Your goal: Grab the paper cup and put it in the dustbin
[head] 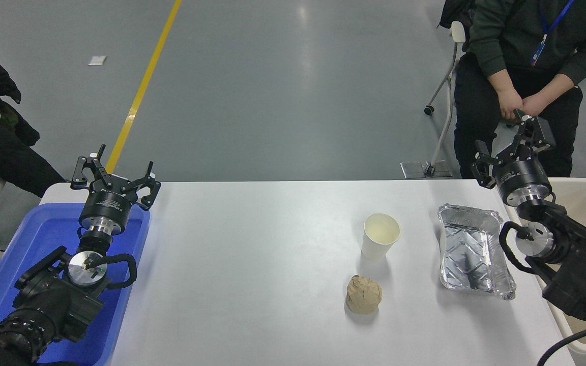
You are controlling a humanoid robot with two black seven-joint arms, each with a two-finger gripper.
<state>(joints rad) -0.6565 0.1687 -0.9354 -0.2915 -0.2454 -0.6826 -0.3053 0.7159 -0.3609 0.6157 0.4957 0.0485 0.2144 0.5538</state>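
The white paper cup [380,236] stands upright on the white table [252,264], right of centre, mouth up and empty. The beige dustbin [585,203] sits off the table's right edge, partly hidden behind my right arm. My right gripper [514,145] is open and empty, raised above the table's far right corner, well to the right of the cup and above the bin's left rim. My left gripper [112,165] is open and empty, parked over the blue tray at the lower left.
A crumpled brown paper ball [363,294] lies just in front of the cup. A shiny foil tray [473,251] lies between the cup and the dustbin. A blue plastic tray [44,239] sits at the table's left. A seated person [522,61] is behind the right gripper.
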